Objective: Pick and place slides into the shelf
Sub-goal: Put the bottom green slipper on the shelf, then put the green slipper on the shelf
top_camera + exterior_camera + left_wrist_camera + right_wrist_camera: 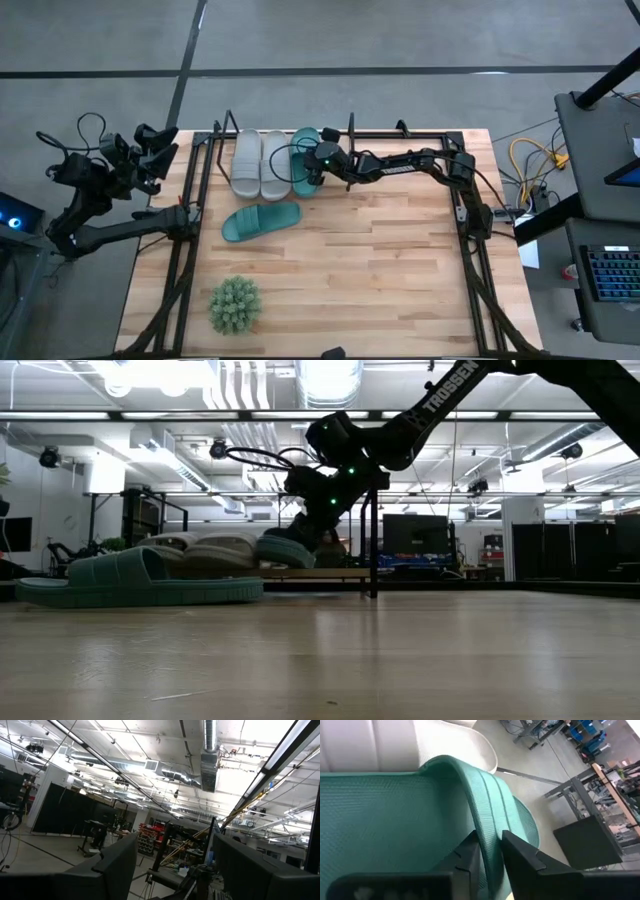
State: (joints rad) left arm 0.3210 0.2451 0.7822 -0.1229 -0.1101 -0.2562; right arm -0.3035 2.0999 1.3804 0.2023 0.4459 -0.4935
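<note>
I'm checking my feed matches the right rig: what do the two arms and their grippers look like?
Both arms are dark, jointed metal. The right arm carries white TROSSEN lettering on its link, green indicator lights near the wrist, and a looping black cable. The right gripper has two flat, angular black fingers. The left arm trails black cables; the left gripper shows broad dark fingers.
</note>
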